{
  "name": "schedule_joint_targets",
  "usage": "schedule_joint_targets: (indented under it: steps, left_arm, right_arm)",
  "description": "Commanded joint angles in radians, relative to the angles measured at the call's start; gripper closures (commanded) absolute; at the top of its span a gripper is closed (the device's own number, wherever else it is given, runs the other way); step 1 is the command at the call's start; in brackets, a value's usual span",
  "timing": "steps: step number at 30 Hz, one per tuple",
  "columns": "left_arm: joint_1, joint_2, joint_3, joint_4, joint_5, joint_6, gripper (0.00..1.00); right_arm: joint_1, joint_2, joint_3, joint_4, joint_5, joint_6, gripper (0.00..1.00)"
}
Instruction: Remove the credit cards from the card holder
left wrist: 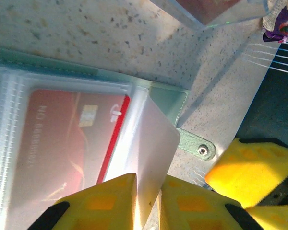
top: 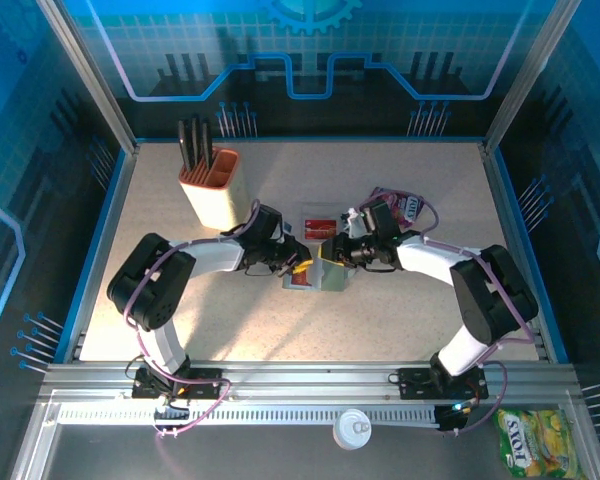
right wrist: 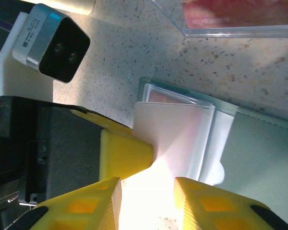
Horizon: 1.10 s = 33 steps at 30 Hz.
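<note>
Top external view: the card holder (top: pixel 332 277) lies opened at mid-table, between the two wrists.
Card holder's look: grey-green cover with a stitched edge and a snap tab (left wrist: pixel 198 146); its frosted clear sleeves are fanned out from the cover.
Credit cards: one red card (left wrist: pixel 72 143) with a chip lies flat inside a clear sleeve of the holder.
Left gripper (left wrist: pixel 148 203): yellow fingers pressed together on one frosted sleeve (left wrist: pixel 151 143), pinching its free edge so that it stands up off the stack.
Right gripper (right wrist: pixel 148 201): fingers set apart, right beside the pinched sleeve; glare fills the gap, so I cannot tell whether they grip anything.
Left arm (top: pixel 205 255): elbow pushed out left, forearm reaching right and inward to the holder.
Right arm (top: pixel 430 255): mirrored, elbow out right, forearm angled left.
Nearby: a clear case (top: pixel 320 222) with red inside, just beyond the holder.
</note>
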Motion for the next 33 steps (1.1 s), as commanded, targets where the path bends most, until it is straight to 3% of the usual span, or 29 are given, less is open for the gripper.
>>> schedule_joint_targets:
  steps: [1,16,21,33]
  left_arm:
    - [-0.024,0.007,0.041,-0.032,0.018,-0.009,0.81]
    - [-0.093,0.136,0.182,-0.03,0.045,-0.021,0.75]
    - [-0.093,0.17,0.216,-0.031,0.062,-0.021,0.69]
    - [-0.033,0.095,0.169,-0.082,0.055,0.054,0.72]
  right_arm:
    - [-0.022,-0.03,-0.022,-0.027,-0.011,-0.024,0.65]
    - [-0.078,-0.124,-0.086,-0.062,-0.005,-0.043,0.63]
    - [-0.077,-0.139,-0.098,-0.064,0.003,-0.028,0.62]
    - [-0.039,-0.082,-0.044,-0.07,0.019,-0.001,0.62]
